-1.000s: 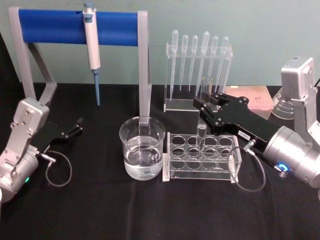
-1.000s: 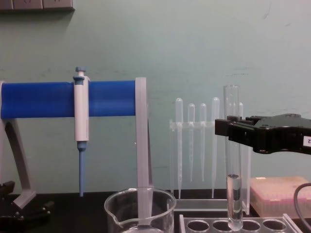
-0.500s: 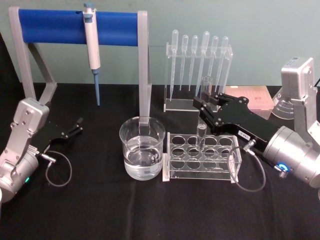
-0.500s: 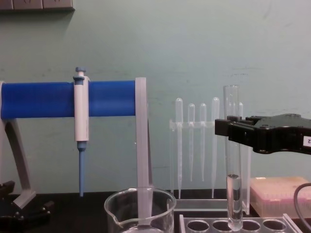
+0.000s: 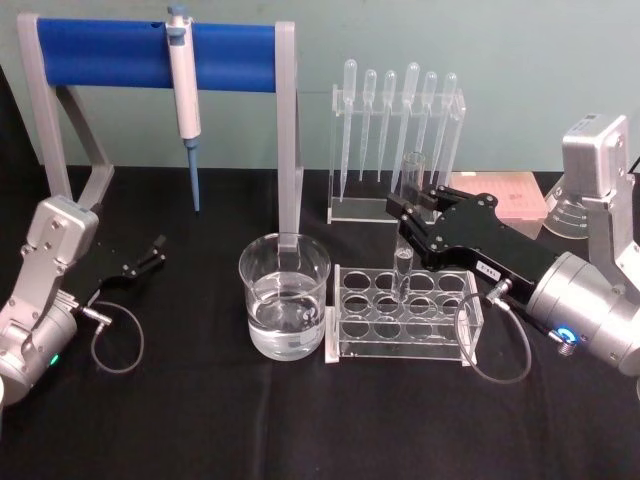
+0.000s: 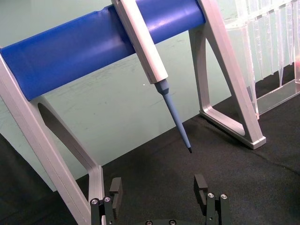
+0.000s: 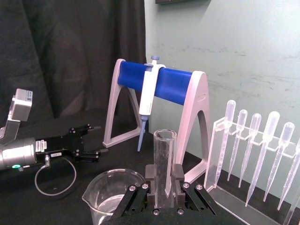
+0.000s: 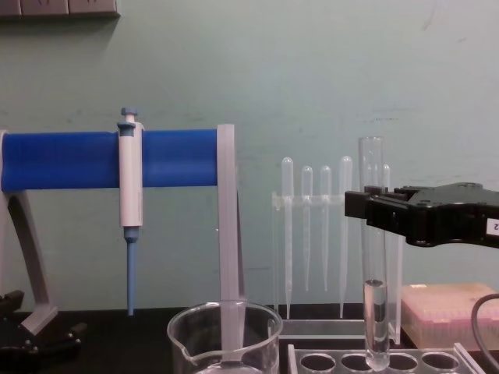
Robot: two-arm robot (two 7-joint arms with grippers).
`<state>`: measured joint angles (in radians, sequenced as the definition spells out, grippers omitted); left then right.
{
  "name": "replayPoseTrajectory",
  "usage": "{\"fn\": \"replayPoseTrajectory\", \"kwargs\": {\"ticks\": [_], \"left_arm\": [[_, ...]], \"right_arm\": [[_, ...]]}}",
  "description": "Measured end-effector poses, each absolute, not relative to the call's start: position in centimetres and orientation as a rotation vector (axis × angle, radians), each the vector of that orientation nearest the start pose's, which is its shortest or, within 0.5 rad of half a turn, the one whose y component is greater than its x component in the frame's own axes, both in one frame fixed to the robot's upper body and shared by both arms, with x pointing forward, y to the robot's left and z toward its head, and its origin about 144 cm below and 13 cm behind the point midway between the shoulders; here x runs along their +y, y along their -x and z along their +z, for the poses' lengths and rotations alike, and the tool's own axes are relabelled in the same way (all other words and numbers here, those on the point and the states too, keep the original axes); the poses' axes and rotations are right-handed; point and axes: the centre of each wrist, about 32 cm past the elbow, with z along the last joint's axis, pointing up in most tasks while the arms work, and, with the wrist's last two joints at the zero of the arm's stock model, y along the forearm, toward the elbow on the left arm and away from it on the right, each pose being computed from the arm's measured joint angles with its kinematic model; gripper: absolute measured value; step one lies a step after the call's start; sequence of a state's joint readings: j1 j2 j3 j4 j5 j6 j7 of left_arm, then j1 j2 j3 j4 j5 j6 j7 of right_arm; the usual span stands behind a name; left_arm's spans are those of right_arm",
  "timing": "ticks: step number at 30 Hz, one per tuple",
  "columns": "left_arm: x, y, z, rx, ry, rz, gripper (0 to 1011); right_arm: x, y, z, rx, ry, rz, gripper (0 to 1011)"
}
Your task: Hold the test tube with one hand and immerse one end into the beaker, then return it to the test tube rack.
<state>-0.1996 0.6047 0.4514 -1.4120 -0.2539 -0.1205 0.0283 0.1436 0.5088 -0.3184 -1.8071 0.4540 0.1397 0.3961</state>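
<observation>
at the left of the black table point(image 5: 300, 425), the left gripper point(image 5: 152, 254) lies low over the cloth, near the foot of the blue-barred stand point(image 5: 110, 50) and well apart from the glassware. in the left wrist view its two black fingers point(image 6: 115, 186) stand wide apart with bare cloth between them, gripping nothing. a blue-and-white pipettor point(image 5: 183, 75) hangs upright on the stand's bar, tip down

in front of the stand's right post sits the beaker point(image 5: 285, 298), partly filled with clear liquid. it is just beside the left end of the clear test tube rack point(image 5: 400, 342); whether the two touch cannot be told

the test tube point(image 8: 372, 167) stands upright over the rack, open rim up, its rounded bottom above the rack's holes. a short column of clear liquid sits in its lower part

the right gripper point(image 5: 412, 208) reaches in from the right above the rack, its jaws narrowed onto the tube. the right wrist view shows a finger point(image 7: 151, 178) pressed against each side of the glass. the tube's rim rises above the jaws and its lower part hangs below them over the rack. the beaker lies to this gripper's left, apart from the tube

behind the rack, bulb-topped plastic pipettes point(image 5: 395, 110) hang in a clear holder. farther right lie a pink box point(image 5: 515, 195) and a glass flask point(image 5: 565, 215) at the table's edge
</observation>
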Motion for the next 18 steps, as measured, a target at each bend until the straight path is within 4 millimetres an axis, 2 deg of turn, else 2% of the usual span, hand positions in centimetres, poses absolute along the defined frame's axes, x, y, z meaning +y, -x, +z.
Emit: {"fn": "replayPoseTrajectory", "kwargs": {"ticks": [18], "left_arm": [[30.97, -48.86, 113.98, -0.285, -0.304, 1.248, 1000]], "right_arm": [[-24.85, -46.88, 124.13, -0.095, 0.024, -0.791, 226]]}}
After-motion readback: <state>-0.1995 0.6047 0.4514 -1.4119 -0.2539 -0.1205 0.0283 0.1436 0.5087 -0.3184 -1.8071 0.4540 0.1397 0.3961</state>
